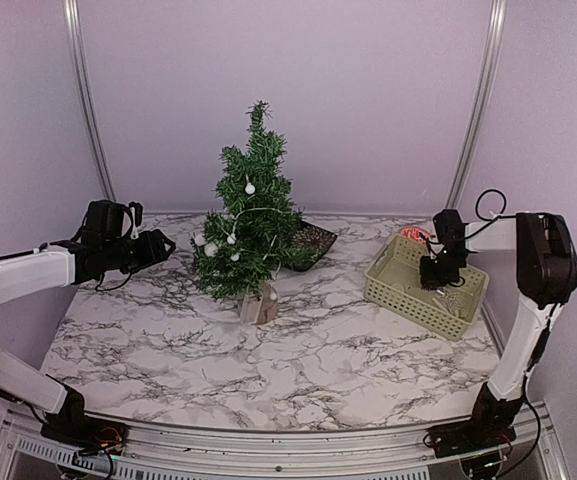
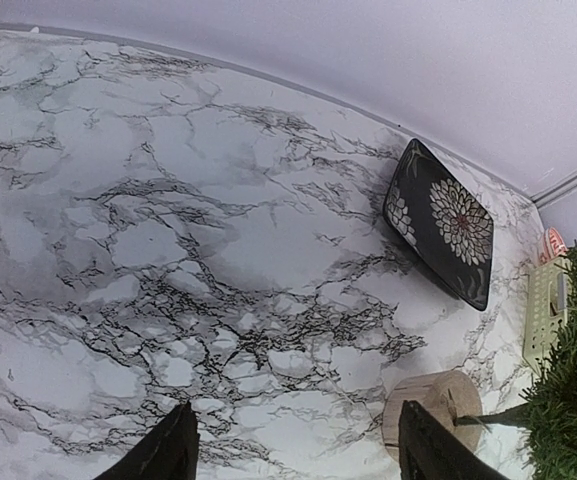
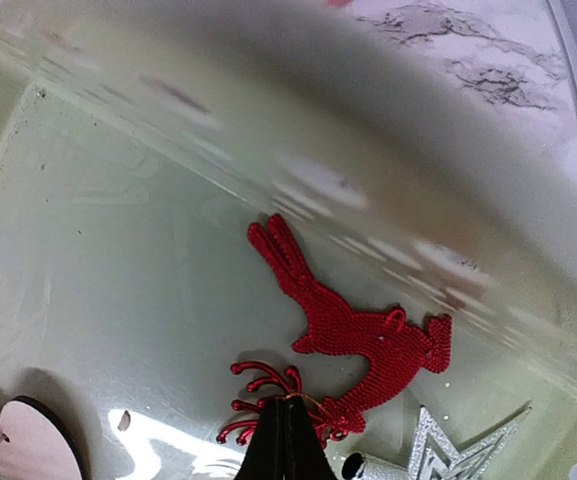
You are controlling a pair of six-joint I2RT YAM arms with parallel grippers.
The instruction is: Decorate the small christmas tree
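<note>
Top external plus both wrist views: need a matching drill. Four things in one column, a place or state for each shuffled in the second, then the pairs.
Column 1
1. small christmas tree
2. dark flowered plate
3. red reindeer ornament
4. left gripper

Column 2
A. lying inside the green basket
B. open, nothing between the fingers
C. upright on a round wood base
D. lying behind the tree, to its right in the top view

Pairs: 1-C, 2-D, 3-A, 4-B
</note>
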